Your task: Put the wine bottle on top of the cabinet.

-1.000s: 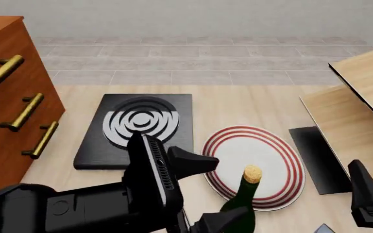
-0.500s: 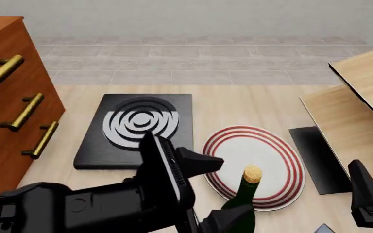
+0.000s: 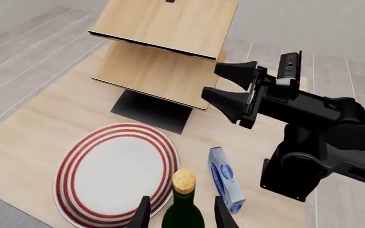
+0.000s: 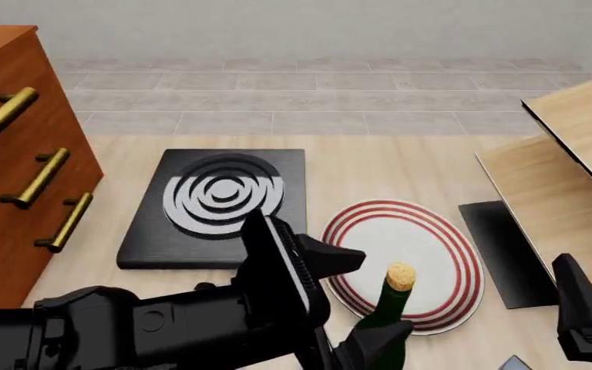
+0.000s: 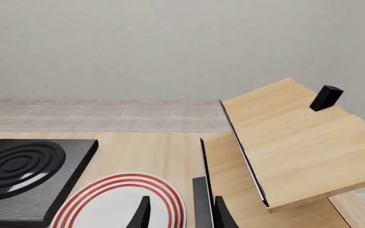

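Observation:
The wine bottle (image 4: 391, 320), dark green with a tan cork (image 3: 184, 180), stands upright at the near edge of the table, just in front of a striped plate. My left gripper (image 4: 384, 297) is open, with one finger on each side of the bottle's shoulder (image 3: 182, 216). A small gap shows on both sides in the left wrist view. The cabinet (image 4: 13, 177), reddish-brown with three brass handles, rises at the far left. My right gripper (image 3: 211, 80) hovers open and holds nothing at the near right, below the pale panels. Only one of its fingers (image 4: 581, 297) shows in the front view.
A white plate with red rings (image 4: 404, 258) lies behind the bottle. A black square pad with grey rings (image 4: 219, 200) sits left of it. Pale wood angled panels (image 4: 573, 177) on a black base (image 4: 502, 250) fill the right. A small blue-white box (image 3: 225, 179) lies near the bottle.
My left arm has slid to the right, bringing its fingers around the bottle. The bottle and the right arm have not moved.

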Motion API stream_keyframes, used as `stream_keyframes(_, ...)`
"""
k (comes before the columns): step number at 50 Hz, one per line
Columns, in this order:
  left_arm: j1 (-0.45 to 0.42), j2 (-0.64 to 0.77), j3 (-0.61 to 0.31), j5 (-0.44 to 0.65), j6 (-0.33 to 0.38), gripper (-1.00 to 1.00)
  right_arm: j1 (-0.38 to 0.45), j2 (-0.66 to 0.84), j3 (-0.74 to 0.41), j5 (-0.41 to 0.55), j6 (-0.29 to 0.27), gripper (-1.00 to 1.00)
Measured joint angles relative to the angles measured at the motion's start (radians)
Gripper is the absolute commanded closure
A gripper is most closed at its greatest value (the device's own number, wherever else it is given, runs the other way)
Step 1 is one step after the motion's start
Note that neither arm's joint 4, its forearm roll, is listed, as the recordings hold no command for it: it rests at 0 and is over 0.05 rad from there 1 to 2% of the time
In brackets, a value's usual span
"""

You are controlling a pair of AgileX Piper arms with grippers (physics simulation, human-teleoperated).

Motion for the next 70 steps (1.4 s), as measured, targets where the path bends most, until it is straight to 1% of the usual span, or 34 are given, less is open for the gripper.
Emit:
stream_keyframes(25,-0.011,0.084,-0.018,-0.037,-0.015,-1.00,0.000,0.000,0.000,0.000,0.000,-1.00)
stream_keyframes(46,0.006,0.137,-0.016,-0.071,-0.027,-1.00,0.000,0.000,0.000,-0.001,0.000,-1.00)
stream_keyframes(70,-0.006,0.184,-0.046,-0.074,-0.026,-1.00,0.000,0.000,0.000,0.000,0.000,-1.00)
